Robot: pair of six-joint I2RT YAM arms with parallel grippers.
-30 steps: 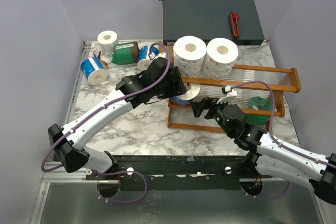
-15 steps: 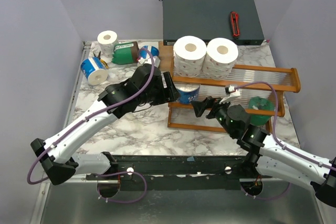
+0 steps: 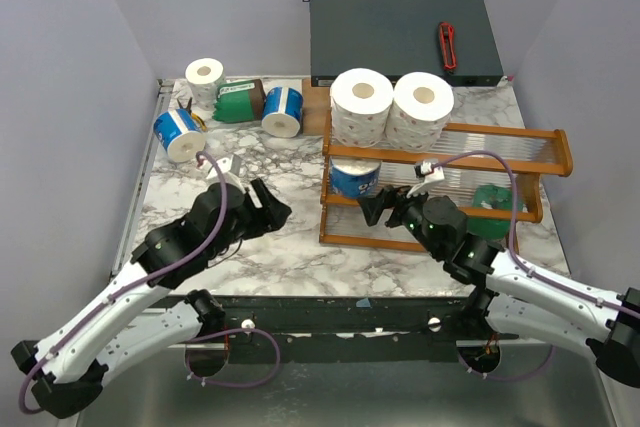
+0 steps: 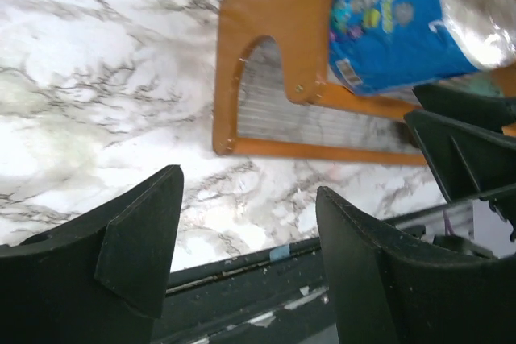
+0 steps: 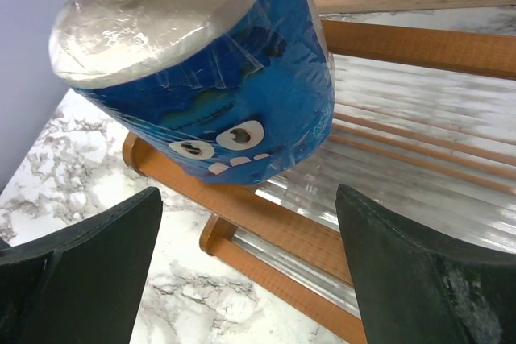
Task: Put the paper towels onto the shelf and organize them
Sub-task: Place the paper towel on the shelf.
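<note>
My left pincer (image 3: 272, 211) hangs over the marble table (image 3: 290, 247), off the left end of the shelf (image 3: 540, 135). Its jaws are spread with nothing between them, and in its wrist view (image 4: 246, 199) only bare table shows in the gap. My right pincer (image 3: 370, 209) sits at the front of the shelf with its jaws also wide apart. It points at the blue-wrapped paper towel roll (image 3: 354, 179) on the middle tier at the left end, and I see no contact with the wrapper. From that wrist (image 5: 246, 199) the roll (image 5: 210, 78) takes up the upper left of the frame, its top is cut off by the upper rail, and I cannot tell whether it stands square or leans. Two bare white rolls (image 3: 361, 105) (image 3: 421, 110) stand side by side on the top tier. A green-wrapped roll (image 3: 497, 209) lower on the right is partly hidden behind my right arm and the shelf rail, so I cannot tell which tier it is on. On the table at back left are a white roll (image 3: 204, 75), a green roll on its side (image 3: 238, 101) and two blue rolls (image 3: 282, 111) (image 3: 178, 135). Behind the shelf, a red-handled tool (image 3: 446, 45) lies on a dark grey box (image 3: 400, 35).
</note>
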